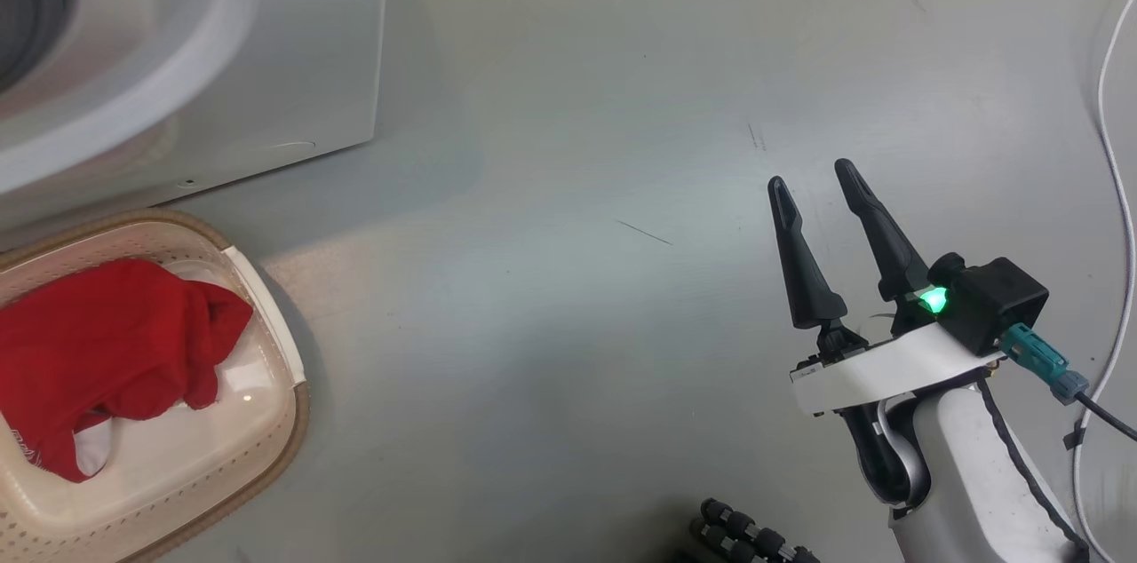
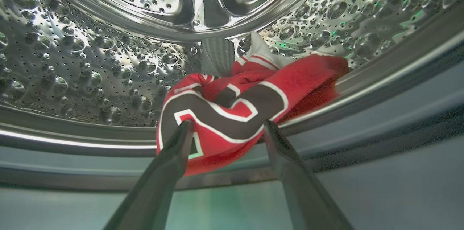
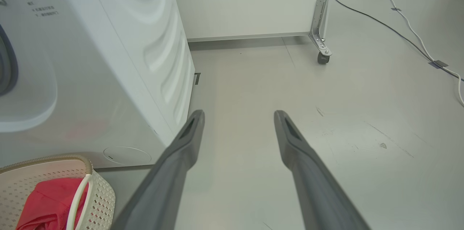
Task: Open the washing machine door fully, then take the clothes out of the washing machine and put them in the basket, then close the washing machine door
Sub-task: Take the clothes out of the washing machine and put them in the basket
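The washing machine (image 3: 119, 59) has a smooth white casing with a soft gloss; its drum (image 2: 90, 70) is mirror-bright steel, dimpled and perforated. The clothes (image 2: 232, 114) are matt red cloth. The basket (image 1: 305, 421) is cream perforated plastic with a brown woven-look rim. The floor (image 1: 577, 323) is smooth, grey, dully shiny, faintly scuffed. The right end effector (image 1: 810, 173) looks matt and dark.

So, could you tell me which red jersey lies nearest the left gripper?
The numbered jersey at the drum's lip, at the left gripper's open fingertips; the other jersey lies in the basket.
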Controlling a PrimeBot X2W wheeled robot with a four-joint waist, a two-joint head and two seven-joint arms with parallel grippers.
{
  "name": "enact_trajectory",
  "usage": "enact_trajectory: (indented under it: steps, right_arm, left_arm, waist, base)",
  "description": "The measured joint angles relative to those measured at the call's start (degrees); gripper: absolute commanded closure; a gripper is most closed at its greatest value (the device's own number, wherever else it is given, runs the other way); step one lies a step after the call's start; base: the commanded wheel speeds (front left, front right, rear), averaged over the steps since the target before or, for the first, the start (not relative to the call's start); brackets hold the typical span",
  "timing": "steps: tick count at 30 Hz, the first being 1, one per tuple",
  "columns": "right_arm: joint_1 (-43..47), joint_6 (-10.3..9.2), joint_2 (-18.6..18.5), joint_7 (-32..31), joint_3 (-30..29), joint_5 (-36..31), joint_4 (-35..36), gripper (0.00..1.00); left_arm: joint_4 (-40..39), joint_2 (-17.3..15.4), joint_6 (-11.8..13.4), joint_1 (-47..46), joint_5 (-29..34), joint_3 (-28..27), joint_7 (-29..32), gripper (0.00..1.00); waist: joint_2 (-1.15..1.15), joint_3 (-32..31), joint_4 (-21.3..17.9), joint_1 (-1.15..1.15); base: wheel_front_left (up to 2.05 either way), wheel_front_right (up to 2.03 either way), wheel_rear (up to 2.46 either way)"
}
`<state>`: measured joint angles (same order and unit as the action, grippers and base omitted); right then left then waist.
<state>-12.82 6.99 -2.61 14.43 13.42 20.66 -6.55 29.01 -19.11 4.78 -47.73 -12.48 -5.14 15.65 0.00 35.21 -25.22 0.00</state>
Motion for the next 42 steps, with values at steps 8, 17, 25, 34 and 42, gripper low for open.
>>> enact_trajectory:
  steps: [8, 17, 25, 34, 42]
  right_arm:
    - [-0.05, 0.0, 0.07, 0.0, 0.04, 0.0, -0.03, 0.0]
    - [-0.33, 0.0, 0.14, 0.0, 0.27, -0.01, -0.04, 0.0]
    - [-1.04, 0.0, 0.22, 0.0, 0.22, -0.01, -0.08, 0.0]
    - [-1.08, 0.0, 0.3, 0.0, -1.24, -0.07, -0.31, 0.0]
    - [-1.96, 0.0, 0.31, 0.0, -2.88, -0.76, -0.47, 0.0]
  left_arm:
    - [2.21, -0.67, 0.55, -3.83, 1.6, 0.24, 0.49, 0.0]
    - [6.08, -0.88, 0.98, -6.47, 3.08, 0.93, 1.9, 0.0]
    - [8.72, -0.91, 1.07, -8.72, 3.09, 0.87, 2.01, 1.0]
    - [11.13, -0.14, 1.46, -10.01, 3.24, 0.73, 0.24, 1.0]
    - [13.58, 2.13, 1.38, -10.02, 2.99, 1.32, -5.19, 1.0]
  waist:
    - [0.0, 0.37, -0.25, 0.0]
    - [0.0, 0.89, -0.49, 0.0]
    - [0.0, 1.42, -0.76, 0.0]
    - [0.0, 1.42, -0.39, 0.0]
    - [0.0, -0.57, 1.38, 0.0]
  base:
    - [0.0, 0.0, 0.0]
    - [0.0, 0.0, 0.0]
    - [0.0, 0.0, 0.0]
    - [0.0, 0.0, 0.0]
    - [0.0, 0.0, 0.0]
